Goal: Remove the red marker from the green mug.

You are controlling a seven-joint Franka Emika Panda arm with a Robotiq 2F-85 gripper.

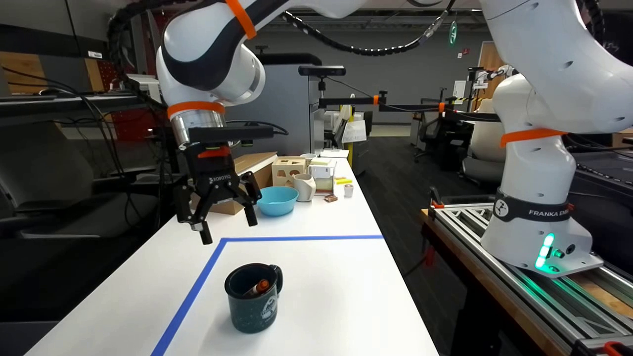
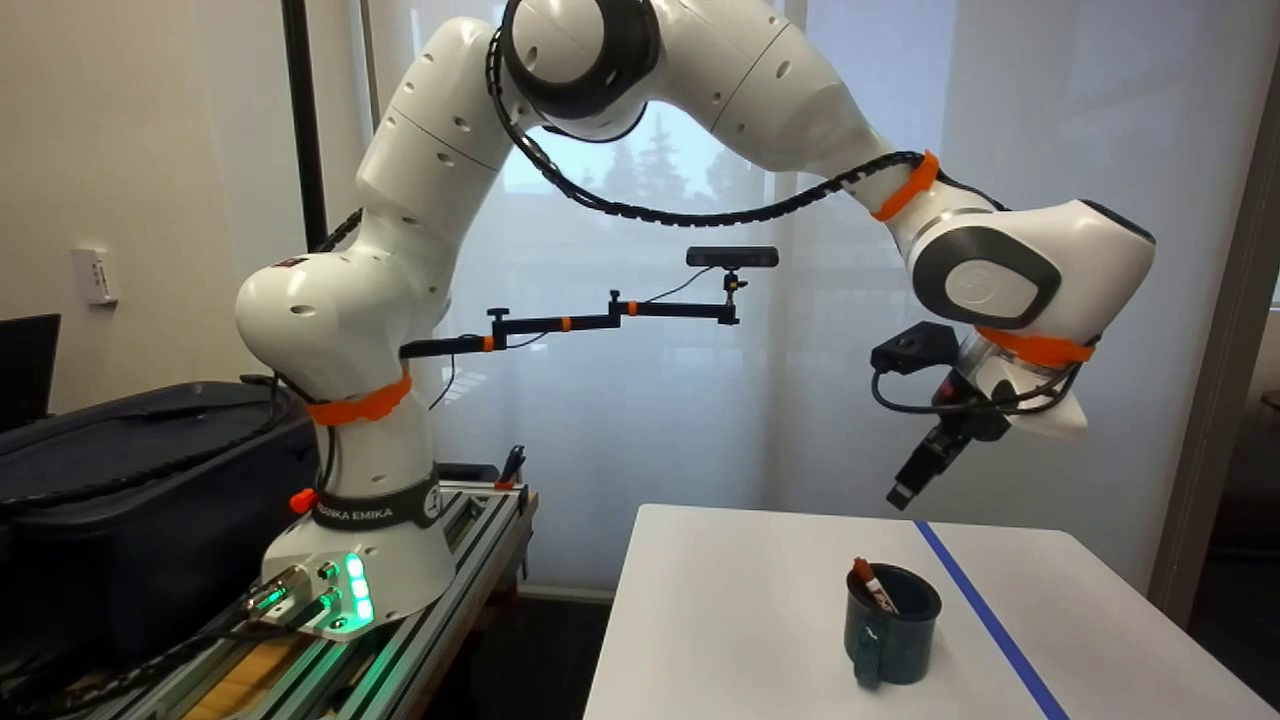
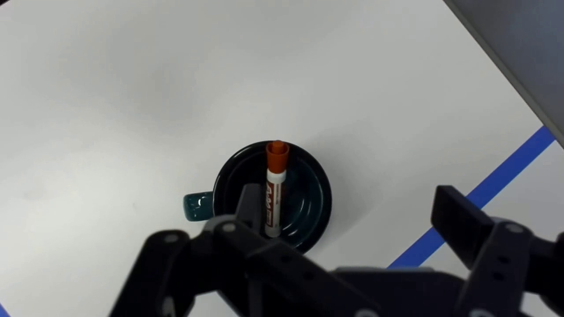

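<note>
Slim red-and-white marker (image 3: 275, 189) inside dark teal-green round mug (image 1: 250, 311)

Marker leans within the mug, white barrel down in it. In an exterior view we see its orange-red cap (image 2: 862, 570) poking above the rim at the left. Mug stands upright on the white tabletop (image 1: 326, 291); in the wrist view its handle (image 3: 198, 206) points left.

Black two-fingered Robotiq gripper (image 1: 229, 227) hangs in the air in both exterior views — higher than the mug and apart from it. We note the fingers (image 3: 460, 215) spread wide, nothing held between them.

In an exterior view, flat blue tape (image 1: 301, 239) runs across the tabletop on the mug's far side and down its left. Farther back we log a round light blue bowl (image 1: 277, 202), with a cream-coloured vessel (image 1: 304, 189) just to its right.
</note>
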